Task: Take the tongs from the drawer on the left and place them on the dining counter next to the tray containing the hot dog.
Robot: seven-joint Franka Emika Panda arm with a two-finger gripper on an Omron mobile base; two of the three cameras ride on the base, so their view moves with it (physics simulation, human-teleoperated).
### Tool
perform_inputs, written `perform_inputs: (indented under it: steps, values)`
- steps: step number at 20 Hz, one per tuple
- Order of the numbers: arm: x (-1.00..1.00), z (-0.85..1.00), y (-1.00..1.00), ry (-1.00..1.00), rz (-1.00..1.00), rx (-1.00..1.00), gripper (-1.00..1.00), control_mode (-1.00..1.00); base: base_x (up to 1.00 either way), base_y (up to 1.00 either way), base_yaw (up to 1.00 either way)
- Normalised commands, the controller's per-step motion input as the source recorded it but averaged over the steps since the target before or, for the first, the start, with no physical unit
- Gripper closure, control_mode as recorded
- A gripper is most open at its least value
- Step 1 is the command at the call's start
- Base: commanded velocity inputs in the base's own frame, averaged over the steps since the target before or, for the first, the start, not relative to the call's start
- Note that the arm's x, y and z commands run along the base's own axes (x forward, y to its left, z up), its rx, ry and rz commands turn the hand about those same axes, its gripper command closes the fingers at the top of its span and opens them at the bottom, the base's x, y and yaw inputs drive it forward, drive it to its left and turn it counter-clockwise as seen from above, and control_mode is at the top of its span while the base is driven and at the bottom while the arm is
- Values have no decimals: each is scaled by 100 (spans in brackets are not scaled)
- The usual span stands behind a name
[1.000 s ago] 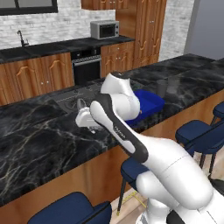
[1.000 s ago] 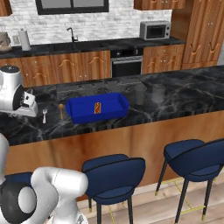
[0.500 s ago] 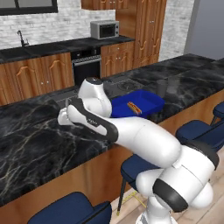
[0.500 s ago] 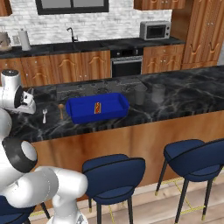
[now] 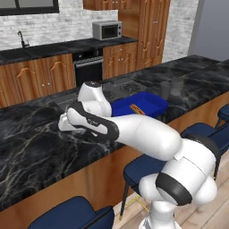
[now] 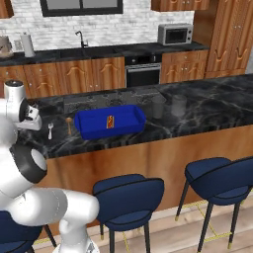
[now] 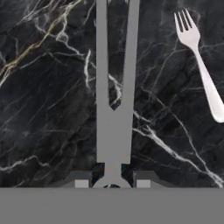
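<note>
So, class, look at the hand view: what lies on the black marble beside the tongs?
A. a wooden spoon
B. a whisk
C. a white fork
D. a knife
C: a white fork lies on the dark marble of the dining counter, apart from the grey tongs.

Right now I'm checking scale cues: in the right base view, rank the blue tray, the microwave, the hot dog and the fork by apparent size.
1. blue tray
2. microwave, though it stands farther back
3. fork
4. hot dog, close to the fork; unsure
</note>
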Motion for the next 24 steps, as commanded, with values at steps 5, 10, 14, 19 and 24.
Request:
perform_inputs:
  steps: [5, 10, 14, 19, 24]
  values:
    - [2, -38, 0, 0, 8, -1, 100, -100, 0, 0, 0]
    - [2, -40, -2, 0, 7, -2, 100, -100, 0, 0, 0]
    - [11, -46, -5, 0, 3, -4, 100, -100, 0, 0, 0]
    - [8, -27, -14, 0, 2, -1, 100, -100, 0, 0, 0]
    - [0, -5, -11, 1, 3, 0, 100, -100, 0, 0, 0]
